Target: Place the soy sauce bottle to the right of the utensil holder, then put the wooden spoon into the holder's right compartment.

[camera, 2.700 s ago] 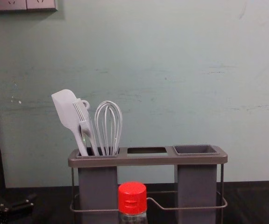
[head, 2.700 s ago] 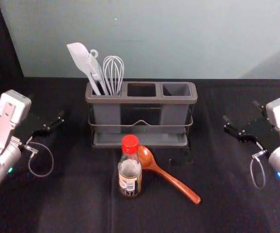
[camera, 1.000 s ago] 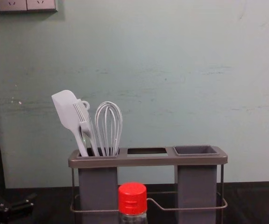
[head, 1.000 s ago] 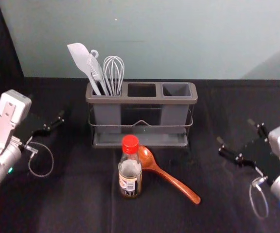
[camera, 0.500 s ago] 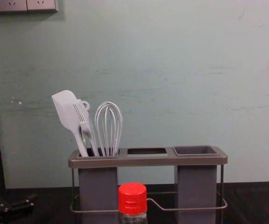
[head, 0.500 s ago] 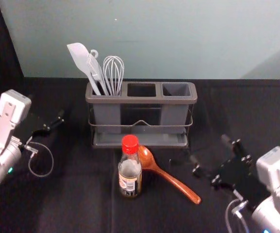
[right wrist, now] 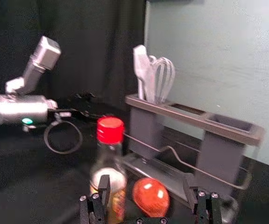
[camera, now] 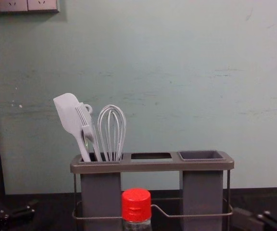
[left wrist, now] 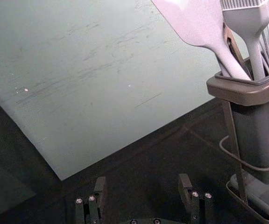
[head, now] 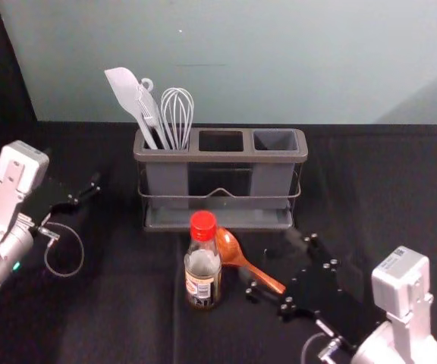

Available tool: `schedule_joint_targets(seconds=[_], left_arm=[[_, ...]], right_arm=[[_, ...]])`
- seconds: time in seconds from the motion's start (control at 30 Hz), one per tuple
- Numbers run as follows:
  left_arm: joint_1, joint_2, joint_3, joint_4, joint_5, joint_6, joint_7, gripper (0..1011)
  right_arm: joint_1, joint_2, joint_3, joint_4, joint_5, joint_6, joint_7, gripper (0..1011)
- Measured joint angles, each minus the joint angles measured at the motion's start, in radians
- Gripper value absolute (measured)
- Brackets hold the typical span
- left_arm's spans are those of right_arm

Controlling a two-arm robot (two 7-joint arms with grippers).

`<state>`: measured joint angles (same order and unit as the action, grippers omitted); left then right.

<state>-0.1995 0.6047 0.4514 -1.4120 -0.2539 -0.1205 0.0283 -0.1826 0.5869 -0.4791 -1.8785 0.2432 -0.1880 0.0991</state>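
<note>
In the head view, the red-capped soy sauce bottle stands upright before the grey utensil holder. Beside it lies the wooden spoon, its bowl near the bottle and its handle end hidden behind my right gripper. That gripper is low at the right of the bottle, open and holding nothing. In the right wrist view, the bottle and the spoon's bowl show beyond my open right gripper. My left gripper stays parked at the left; the left wrist view shows the left gripper open.
A white spatula, a brush and a whisk stand in the holder's left compartment. The middle and right compartments hold nothing visible. Behind the black-covered table rises a pale wall.
My right gripper has swept inward from the right and toward the table's front, now reaching across the spoon's handle. Bottle, spoon, holder and left arm have kept their places.
</note>
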Motion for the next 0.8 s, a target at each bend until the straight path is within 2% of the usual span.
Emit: schedule_joint_targets(seconds=[0.07, 0.17, 0.33, 0.8], left_arm=[[0.0, 0.0, 0.0, 0.0, 0.0, 0.0, 0.0, 1000], [0.0, 0.0, 0.0, 0.0, 0.0, 0.0, 0.0, 1000], [0.0, 0.0, 0.0, 0.0, 0.0, 0.0, 0.0, 1000], [0.0, 0.0, 0.0, 0.0, 0.0, 0.0, 0.0, 1000]], right_arm=[[0.007, -0.008, -0.005, 0.001, 0.007, 0.002, 0.018, 1002], [0.035, -0.029, -0.017, 0.009, 0.044, 0.015, 0.074, 1002], [0.07, -0.058, -0.028, 0.02, 0.066, 0.036, 0.123, 1002], [0.207, -0.177, -0.052, 0.15, 0.049, 0.089, 0.2, 1002]])
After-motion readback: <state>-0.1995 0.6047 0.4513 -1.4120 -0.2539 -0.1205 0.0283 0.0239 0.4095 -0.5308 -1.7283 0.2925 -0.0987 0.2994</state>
